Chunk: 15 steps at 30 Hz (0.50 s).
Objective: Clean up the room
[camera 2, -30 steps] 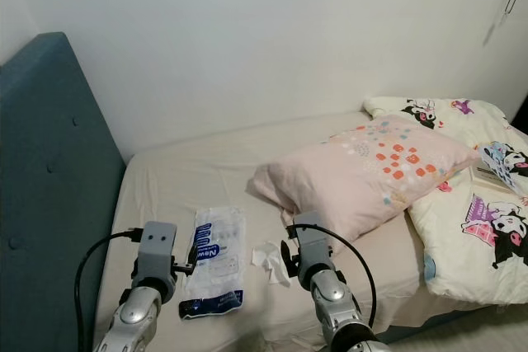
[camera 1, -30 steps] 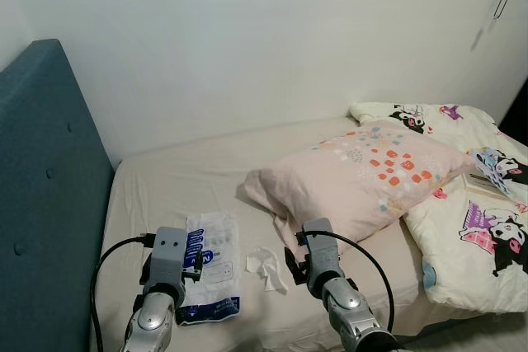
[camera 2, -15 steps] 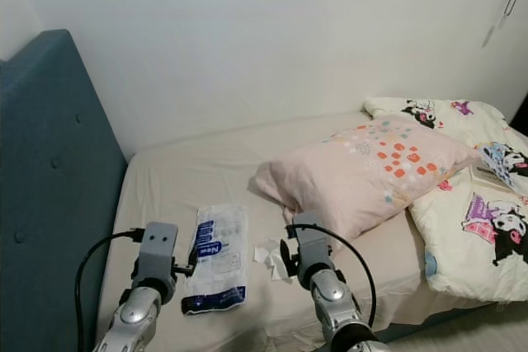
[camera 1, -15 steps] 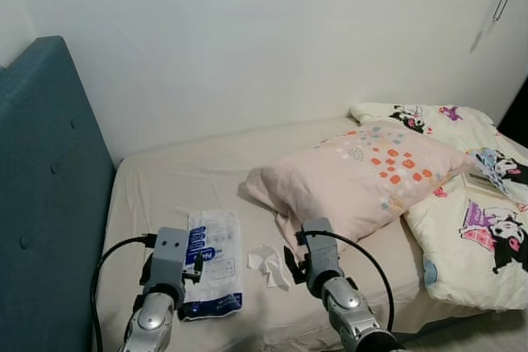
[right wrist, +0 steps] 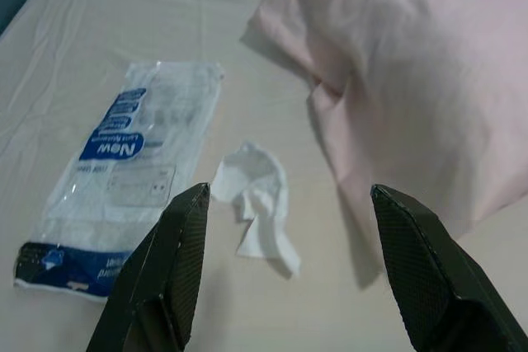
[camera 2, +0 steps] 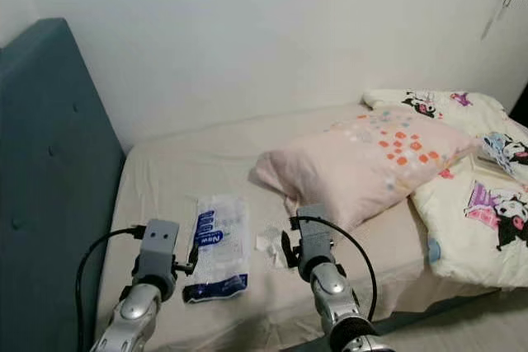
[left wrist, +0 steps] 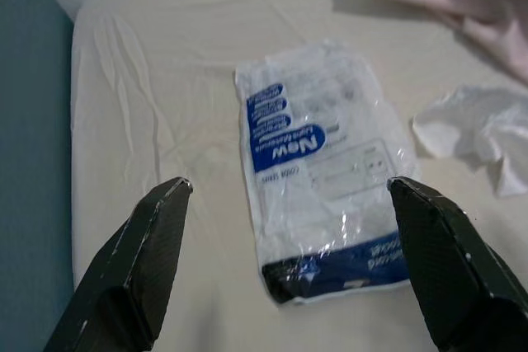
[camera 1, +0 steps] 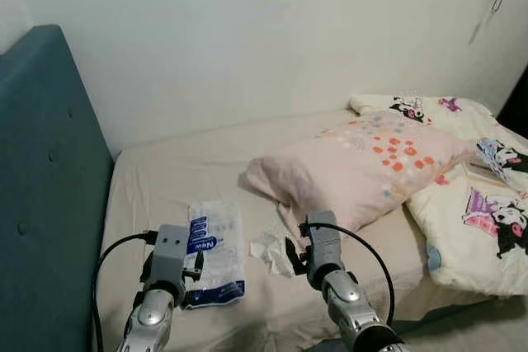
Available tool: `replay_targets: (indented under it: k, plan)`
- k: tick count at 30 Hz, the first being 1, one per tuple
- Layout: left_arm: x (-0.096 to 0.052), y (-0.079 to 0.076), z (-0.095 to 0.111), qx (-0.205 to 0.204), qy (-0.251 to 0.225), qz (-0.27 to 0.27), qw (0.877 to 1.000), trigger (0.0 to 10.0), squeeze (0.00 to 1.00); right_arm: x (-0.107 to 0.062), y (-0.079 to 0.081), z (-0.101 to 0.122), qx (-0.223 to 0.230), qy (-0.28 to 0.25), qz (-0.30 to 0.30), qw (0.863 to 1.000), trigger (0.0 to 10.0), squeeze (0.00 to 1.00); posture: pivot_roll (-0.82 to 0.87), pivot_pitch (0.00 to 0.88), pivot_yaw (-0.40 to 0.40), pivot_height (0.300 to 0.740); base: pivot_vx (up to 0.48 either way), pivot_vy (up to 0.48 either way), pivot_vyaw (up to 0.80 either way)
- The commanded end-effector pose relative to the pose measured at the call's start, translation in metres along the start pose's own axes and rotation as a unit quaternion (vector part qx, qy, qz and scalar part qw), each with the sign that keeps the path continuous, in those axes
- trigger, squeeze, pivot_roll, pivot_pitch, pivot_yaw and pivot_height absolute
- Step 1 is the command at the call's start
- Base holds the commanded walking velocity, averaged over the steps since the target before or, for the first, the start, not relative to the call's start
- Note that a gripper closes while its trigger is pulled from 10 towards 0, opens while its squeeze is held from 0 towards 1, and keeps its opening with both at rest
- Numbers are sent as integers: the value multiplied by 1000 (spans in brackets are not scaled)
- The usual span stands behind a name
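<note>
A clear plastic bag (camera 1: pixel 216 252) with blue print lies flat on the beige bed sheet (camera 1: pixel 181 179). Just right of it sits a crumpled white tissue (camera 1: pixel 272 246). My left gripper (left wrist: pixel 293 274) hovers open above the near end of the plastic bag (left wrist: pixel 318 171), fingers spread wide. My right gripper (right wrist: pixel 280 274) is open too, held above the tissue (right wrist: pixel 256 204) with the plastic bag (right wrist: pixel 115 175) off to one side. The left arm (camera 1: pixel 165 265) and right arm (camera 1: pixel 323 257) both reach over the bed's near edge.
A pink pillow (camera 1: pixel 363 162) with coloured spots lies right of the tissue. A cream blanket with cartoon figures (camera 1: pixel 478 204) covers the bed's right side. A teal padded headboard (camera 1: pixel 45 187) stands at the left, a white wall behind.
The camera has shifted a little, with the bed seen slightly higher in view. Both grippers stay open above the bag and the tissue.
</note>
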State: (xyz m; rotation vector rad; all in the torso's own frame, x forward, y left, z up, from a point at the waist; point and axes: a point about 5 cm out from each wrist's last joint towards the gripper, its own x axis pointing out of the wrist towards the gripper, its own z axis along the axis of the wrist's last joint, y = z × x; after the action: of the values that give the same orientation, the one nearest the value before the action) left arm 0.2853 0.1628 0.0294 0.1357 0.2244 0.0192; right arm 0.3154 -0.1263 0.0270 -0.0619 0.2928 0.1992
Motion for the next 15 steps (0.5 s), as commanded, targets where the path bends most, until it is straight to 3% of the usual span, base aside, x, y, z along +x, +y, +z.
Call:
replay_targets:
  k: [1, 6, 10, 12, 15]
  plan:
    - [-2, 4, -4, 6, 10, 0, 1000, 10000, 0, 1, 1, 0, 4, 2, -2, 1000, 10000, 0, 15, 36, 2, 641, 0, 0, 0]
    - [-3, 5, -3, 7, 11, -1, 1000, 10000, 0, 1, 2, -3, -2, 20, 2, 1000, 10000, 0, 19, 47, 5, 641, 0, 0, 0]
    - [-3, 5, -2, 7, 9, -2, 1000, 10000, 0, 3, -3, 1, 1, 20, -37, 999, 10000, 0, 24, 58, 9, 641, 0, 0, 0]
    - [-4, 5, -2, 8, 10, -4, 1000, 10000, 0, 3, -6, 9, -46, -13, -44, 998, 10000, 0, 27, 66, 10, 641, 0, 0, 0]
    - [-5, 5, -2, 9, 10, -4, 1000, 10000, 0, 3, -9, 13, -63, -30, -53, 996, 10000, 0, 30, 77, 14, 641, 0, 0, 0]
